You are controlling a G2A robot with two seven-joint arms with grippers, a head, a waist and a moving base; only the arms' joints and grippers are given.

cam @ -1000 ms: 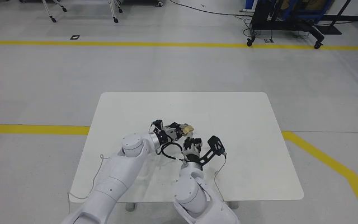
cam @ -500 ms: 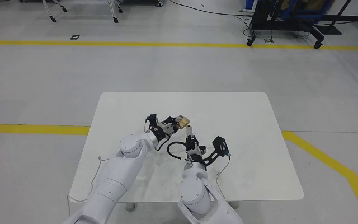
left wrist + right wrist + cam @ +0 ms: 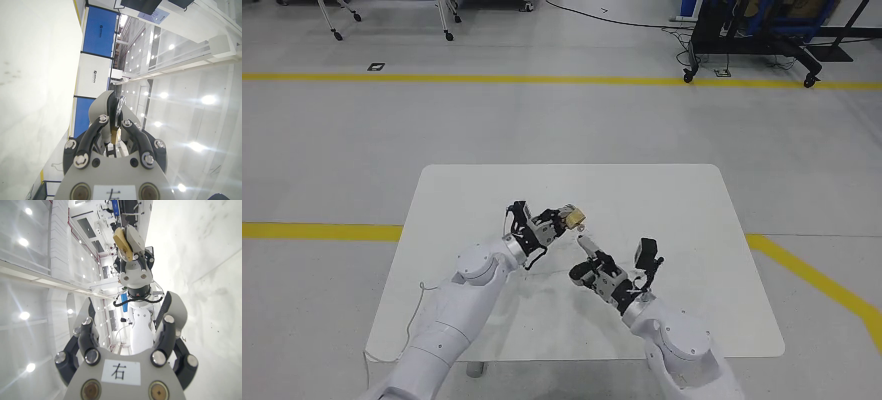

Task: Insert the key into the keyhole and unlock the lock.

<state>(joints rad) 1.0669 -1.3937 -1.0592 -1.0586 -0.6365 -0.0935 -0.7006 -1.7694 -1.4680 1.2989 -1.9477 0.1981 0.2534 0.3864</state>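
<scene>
A brass padlock [image 3: 573, 215] is held above the middle of the white table [image 3: 682, 200] by my left gripper [image 3: 560, 219], which is shut on it. In the left wrist view the brass body [image 3: 114, 137] sits deep between the fingers [image 3: 100, 108], and a silvery metal part [image 3: 120, 105] sticks out near their tips; I cannot tell if it is the shackle or a key. My right gripper [image 3: 585, 258] is open and holds nothing, a short way nearer than the lock. It [image 3: 130, 308] faces the padlock [image 3: 121, 241] and the left gripper [image 3: 132, 242].
The table's near edge [image 3: 572, 358] lies under both arms. A thin cable [image 3: 422, 285] hangs by the left arm at the table's left side. Yellow floor lines [image 3: 322, 231] and wheeled frames [image 3: 752, 50] are well beyond the table.
The right gripper has drawn back from the lock and its arm has swung out to the right. The left gripper has lifted the lock slightly.
</scene>
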